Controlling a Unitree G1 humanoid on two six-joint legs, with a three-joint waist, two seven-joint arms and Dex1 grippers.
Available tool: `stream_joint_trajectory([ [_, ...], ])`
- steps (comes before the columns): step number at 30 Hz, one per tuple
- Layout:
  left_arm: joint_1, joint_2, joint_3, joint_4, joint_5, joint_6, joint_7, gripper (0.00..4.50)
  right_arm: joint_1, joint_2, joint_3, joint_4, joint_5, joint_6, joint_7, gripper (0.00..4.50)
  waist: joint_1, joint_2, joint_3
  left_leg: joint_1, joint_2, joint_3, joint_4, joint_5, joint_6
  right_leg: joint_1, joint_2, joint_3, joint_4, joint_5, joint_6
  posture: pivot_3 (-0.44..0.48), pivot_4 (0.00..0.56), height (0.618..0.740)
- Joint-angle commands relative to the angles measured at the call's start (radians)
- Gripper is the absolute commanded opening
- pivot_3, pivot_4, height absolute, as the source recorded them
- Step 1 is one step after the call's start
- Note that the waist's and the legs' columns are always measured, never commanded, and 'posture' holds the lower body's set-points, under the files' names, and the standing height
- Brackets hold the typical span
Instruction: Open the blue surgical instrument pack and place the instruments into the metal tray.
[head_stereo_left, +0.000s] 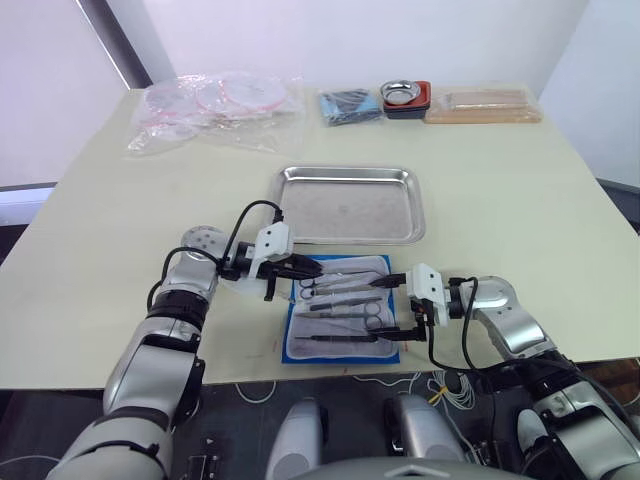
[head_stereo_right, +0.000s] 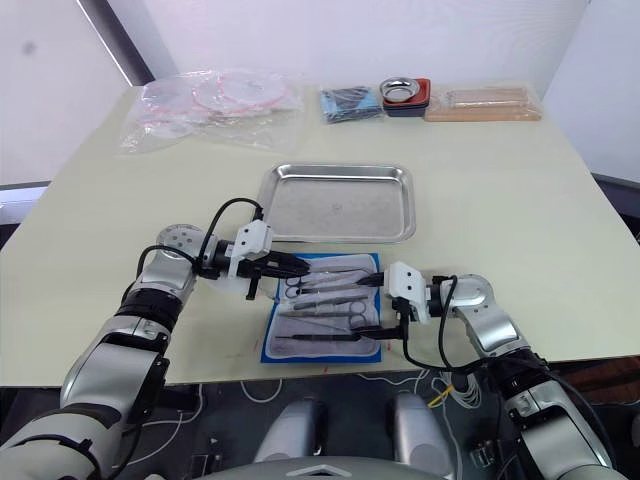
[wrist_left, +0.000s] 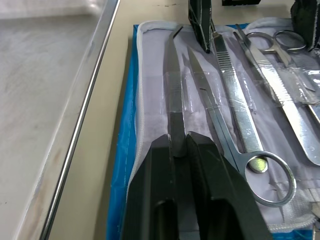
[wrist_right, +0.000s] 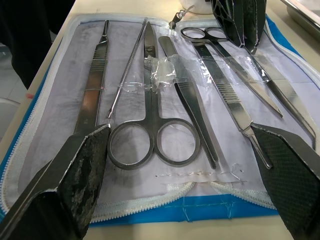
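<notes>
The blue surgical instrument pack (head_stereo_left: 294, 346) lies open near the table's front edge, with its pale lining facing up. Several instruments (head_stereo_left: 345, 300) lie across it under clear straps, among them ring-handled scissors (wrist_right: 151, 131) and a flat handle (wrist_right: 94, 75). My left gripper (head_stereo_left: 308, 268) is at the pack's far left corner. It is shut on the end of a slim dark tweezer-like tool (wrist_left: 173, 95) that lies flat in the lining. At the pack's right edge my right gripper (head_stereo_left: 398, 308) stands wide open, with both fingers (wrist_right: 80, 172) spanning the instruments' handles. The metal tray (head_stereo_left: 350, 238) sits just behind the pack.
Along the table's far edge lie clear bags of tubing (head_stereo_left: 215, 105), a dark blue bundle (head_stereo_left: 350, 105), a small steel bowl on a red-black base (head_stereo_left: 405, 97) and a flat tan package (head_stereo_left: 483, 105). The tray's rim (wrist_left: 82, 120) runs close beside the pack's far edge.
</notes>
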Motion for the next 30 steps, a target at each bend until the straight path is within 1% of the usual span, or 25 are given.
stream_joint_trajectory([
  [1,0.005,0.004,-0.011,0.031,0.030,-0.014,0.005,0.10,0.037,-0.013,0.050,0.074,-0.081,0.038,-0.021,4.50,0.000,0.000,-0.001,0.000,0.000,0.000,0.000,0.000,0.000,0.000,0.000,0.000,0.000,0.000,0.000,0.000,0.150,0.740],
  [5,-0.002,0.000,-0.005,0.006,0.021,-0.002,0.002,0.10,0.034,-0.014,0.056,0.080,-0.086,0.052,-0.020,4.50,0.000,0.001,-0.001,0.000,0.000,0.000,0.000,0.000,0.000,0.000,0.000,0.000,0.000,0.000,0.000,0.000,0.150,0.740],
  [8,-0.009,0.003,0.009,-0.030,-0.005,0.044,-0.013,0.10,0.033,-0.015,0.061,0.081,-0.089,0.057,-0.017,4.50,0.000,0.000,-0.001,0.000,0.000,0.000,0.000,0.000,0.000,0.000,0.000,0.000,0.000,0.000,0.000,0.000,0.150,0.740],
  [12,-0.006,0.027,0.004,-0.097,-0.011,0.086,-0.038,0.10,0.031,-0.012,0.061,0.087,-0.088,0.059,-0.016,4.50,0.000,0.000,-0.001,0.000,0.000,0.000,0.000,0.000,0.000,0.000,0.000,0.000,0.000,0.000,0.000,0.000,0.150,0.740],
  [17,-0.005,0.063,-0.002,-0.135,0.010,0.107,-0.034,0.10,0.024,-0.027,0.085,0.086,-0.102,0.123,-0.003,4.50,-0.005,0.000,-0.001,0.000,0.001,0.000,0.000,0.000,0.000,0.000,0.001,0.000,0.000,0.000,0.000,0.000,0.150,0.740],
  [25,-0.002,0.084,0.003,-0.185,0.007,0.149,-0.026,0.10,0.019,-0.046,0.109,0.067,-0.110,0.228,-0.008,4.50,-0.004,0.000,-0.002,0.000,0.001,-0.001,0.000,0.000,0.000,0.000,0.001,0.000,0.000,0.000,0.000,0.000,0.150,0.740],
  [30,0.000,0.099,0.000,-0.221,0.013,0.171,-0.023,0.10,0.021,-0.052,0.111,0.055,-0.111,0.249,-0.011,4.50,-0.004,0.000,-0.002,0.000,0.001,-0.001,0.000,0.000,0.000,0.000,0.001,0.000,0.000,-0.001,-0.001,0.000,0.150,0.740],
])
